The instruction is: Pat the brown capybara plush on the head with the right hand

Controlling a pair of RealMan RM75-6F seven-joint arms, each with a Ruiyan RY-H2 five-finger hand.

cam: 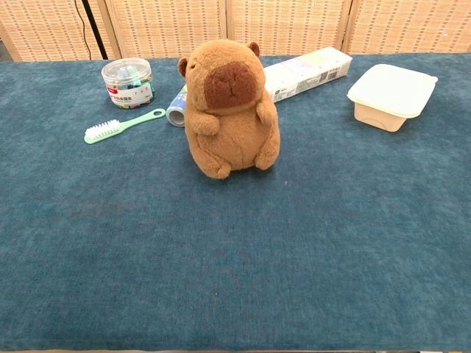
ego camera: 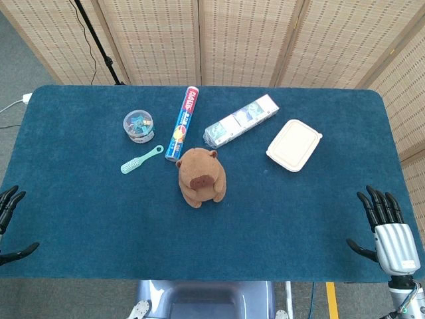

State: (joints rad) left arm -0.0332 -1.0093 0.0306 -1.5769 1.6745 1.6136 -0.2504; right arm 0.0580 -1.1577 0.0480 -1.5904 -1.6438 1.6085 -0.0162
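Capybara plush (ego camera: 200,177): brown, sits upright near the middle of the head view on the blue table (ego camera: 80,212), facing the lower edge of the frame. In the chest view it fills the upper centre, darker snout patch forward, small ears on top, paws against its belly. Nothing touches it.

Right robot hand (ego camera: 384,222): lower right corner of the head view, at the table's near edge, well apart from the plush. Fingers spread and extended, holding nothing; released. Not seen in the chest view.

Left robot hand (ego camera: 9,222): lower left edge of the head view, mostly cropped. Dark fingertips apart, nothing between them; released.

Other items, upper half of the head view:
- Blue-and-red tube (ego camera: 183,122), lying lengthwise just above the plush; its near end sits just beside the plush's head.
- Small clear round jar (ego camera: 138,125) with coloured contents, left of the tube.
- Mint-green brush (ego camera: 141,159), below the jar, lying diagonally, left of the plush.
- Long white-and-blue box (ego camera: 241,119), lying diagonally, upper right of the plush.
- Cream lidded container (ego camera: 294,144), right of the box, lid closed.

Background: woven folding screens (ego camera: 246,40) along the top of the frame.
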